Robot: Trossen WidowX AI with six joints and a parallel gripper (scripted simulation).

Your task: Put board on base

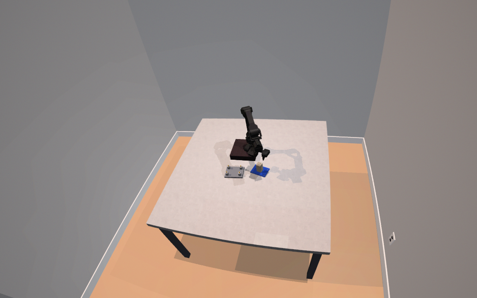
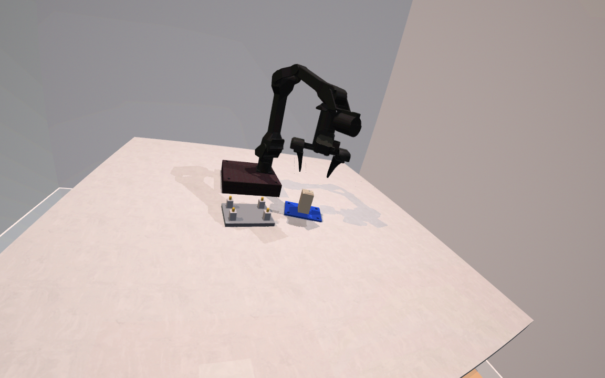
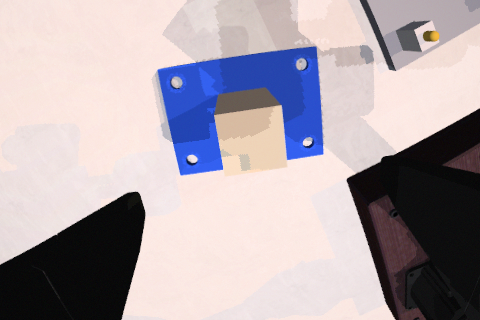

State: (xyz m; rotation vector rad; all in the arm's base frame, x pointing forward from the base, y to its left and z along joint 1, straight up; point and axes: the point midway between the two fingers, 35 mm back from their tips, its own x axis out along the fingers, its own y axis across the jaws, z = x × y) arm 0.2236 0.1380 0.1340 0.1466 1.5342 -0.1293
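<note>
The blue board (image 1: 265, 171) (image 2: 293, 210) (image 3: 192, 122) lies on the table, turned at an angle to the base. Its beige square handle (image 1: 259, 167) (image 2: 305, 202) (image 3: 254, 137) points up, and its four corner holes show in the wrist view. The grey base (image 1: 234, 171) (image 2: 248, 214) (image 3: 415, 0) lies beside it, to the left in the top and exterior views. Its four posts with gold pins stand bare; one gold pin (image 3: 431, 36) shows at the upper right of the wrist view. My gripper (image 1: 257, 156) (image 2: 314, 174) (image 3: 263, 187) is open and empty, pointing down above the handle and slightly behind it.
The dark red-brown block (image 1: 241, 149) (image 2: 250, 183) under the arm stands behind the grey base, close to it. It also fills the lower right of the wrist view. The table (image 1: 240, 207) (image 2: 201, 291) carries shadows of the arm around the board.
</note>
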